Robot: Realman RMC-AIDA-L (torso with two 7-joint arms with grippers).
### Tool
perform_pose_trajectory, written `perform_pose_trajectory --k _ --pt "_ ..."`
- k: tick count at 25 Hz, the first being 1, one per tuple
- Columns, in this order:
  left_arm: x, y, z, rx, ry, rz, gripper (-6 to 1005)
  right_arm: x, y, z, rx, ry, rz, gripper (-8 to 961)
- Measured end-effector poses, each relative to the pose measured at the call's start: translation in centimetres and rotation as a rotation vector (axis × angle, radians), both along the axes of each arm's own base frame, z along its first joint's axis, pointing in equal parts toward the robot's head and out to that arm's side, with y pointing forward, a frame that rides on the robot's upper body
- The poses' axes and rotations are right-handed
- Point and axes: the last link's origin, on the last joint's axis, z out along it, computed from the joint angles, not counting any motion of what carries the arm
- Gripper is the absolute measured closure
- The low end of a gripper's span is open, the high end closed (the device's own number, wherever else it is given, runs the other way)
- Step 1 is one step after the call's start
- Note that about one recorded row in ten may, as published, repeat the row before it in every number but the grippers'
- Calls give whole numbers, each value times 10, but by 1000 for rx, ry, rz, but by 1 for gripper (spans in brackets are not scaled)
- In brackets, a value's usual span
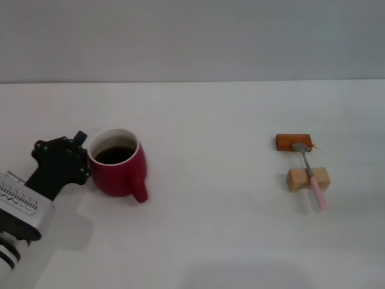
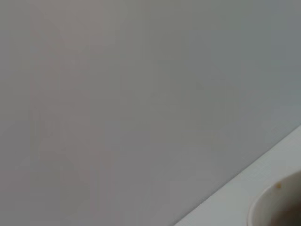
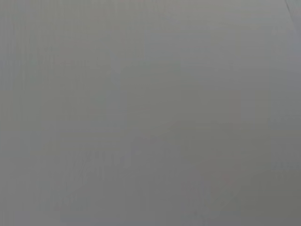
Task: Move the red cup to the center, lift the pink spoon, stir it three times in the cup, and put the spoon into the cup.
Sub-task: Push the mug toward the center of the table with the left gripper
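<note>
The red cup (image 1: 120, 168) stands on the white table at the left, with dark liquid inside and its handle (image 1: 139, 192) pointing to the front right. My left gripper (image 1: 86, 161) is right against the cup's left side, its black body beside the rim. The cup's white rim (image 2: 263, 200) shows in a corner of the left wrist view. The pink spoon (image 1: 311, 176) lies at the right across two wooden blocks, its grey bowl on the far one and its pink handle pointing to the front. My right gripper is out of view.
An orange-brown block (image 1: 293, 142) and a pale wooden block (image 1: 298, 179) hold the spoon up off the table (image 1: 210, 180). A grey wall stands behind the table's far edge. The right wrist view shows only a grey surface.
</note>
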Motion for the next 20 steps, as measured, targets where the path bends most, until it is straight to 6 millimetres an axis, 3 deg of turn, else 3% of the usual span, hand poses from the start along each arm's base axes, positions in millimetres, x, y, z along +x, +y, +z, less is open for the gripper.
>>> perform_pose_trajectory --k 20 --pt "32 -11 -33 -123 -53 -92 991 2 -2 0 -1 -1 -4 240"
